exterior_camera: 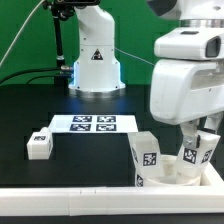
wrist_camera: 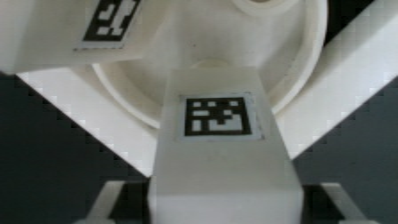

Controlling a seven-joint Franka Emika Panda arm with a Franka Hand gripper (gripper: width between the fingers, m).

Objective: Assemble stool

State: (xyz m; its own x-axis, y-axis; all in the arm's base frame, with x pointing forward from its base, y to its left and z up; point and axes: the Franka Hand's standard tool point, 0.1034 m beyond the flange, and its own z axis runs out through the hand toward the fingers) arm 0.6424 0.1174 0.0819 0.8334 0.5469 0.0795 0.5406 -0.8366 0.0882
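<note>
The round white seat disc [exterior_camera: 178,173] lies at the front right of the exterior view, sockets up. One tagged leg [exterior_camera: 146,156] stands in it on the exterior view's left. My gripper [exterior_camera: 197,142] comes down over a second leg [exterior_camera: 199,150], which stands on the disc. In the wrist view this tagged leg [wrist_camera: 217,115] fills the space between my fingers [wrist_camera: 121,200], with the gripper [wrist_camera: 222,202] shut on it. The disc's rim [wrist_camera: 134,95] curves behind it, and the other leg [wrist_camera: 103,25] shows beyond. A third loose leg [exterior_camera: 39,145] lies at the exterior view's left.
The marker board [exterior_camera: 93,123] lies flat mid-table. The robot base [exterior_camera: 95,60] stands behind it. A long white rail [exterior_camera: 60,206] runs along the front edge, close to the seat disc.
</note>
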